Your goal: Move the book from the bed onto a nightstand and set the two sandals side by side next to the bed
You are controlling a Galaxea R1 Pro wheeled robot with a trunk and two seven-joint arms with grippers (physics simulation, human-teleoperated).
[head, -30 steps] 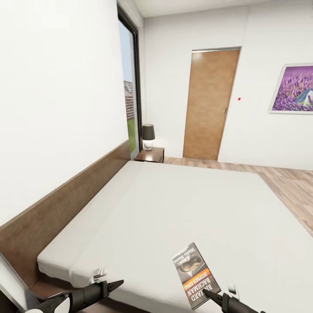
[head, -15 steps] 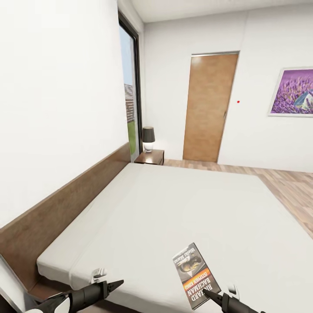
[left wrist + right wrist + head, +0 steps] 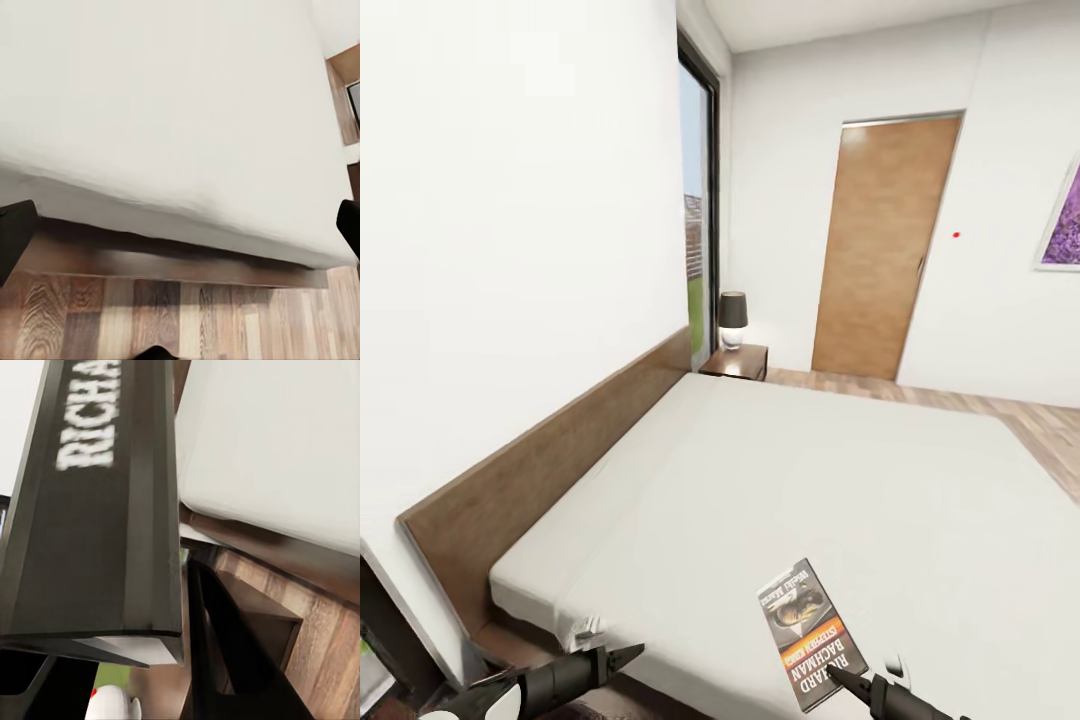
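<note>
My right gripper (image 3: pixel 850 683) is shut on the lower edge of the book (image 3: pixel 810 635), a dark paperback with an orange band and white "RICHARD BACHMAN" lettering. It holds the book over the near corner of the bed (image 3: pixel 810 470). In the right wrist view the book (image 3: pixel 97 495) lies against a dark finger (image 3: pixel 225 660). My left gripper (image 3: pixel 622 658) is open and empty by the bed's near edge, facing the mattress (image 3: pixel 165 105) and its dark platform (image 3: pixel 150 255). A nightstand (image 3: pixel 738 360) stands at the bed's far corner. The two sandals are out of view.
A dark-shaded lamp (image 3: pixel 733 318) sits on the nightstand beside a tall window (image 3: pixel 698 220). The brown headboard (image 3: pixel 560 450) runs along the left wall. A brown door (image 3: pixel 880 245) and the lavender picture (image 3: pixel 1063 220) are on the far wall, with wood-plank floor (image 3: pixel 1050 430) beyond the bed.
The whole picture has shifted right, so the camera has turned left. The book and both grippers keep their places in the picture.
</note>
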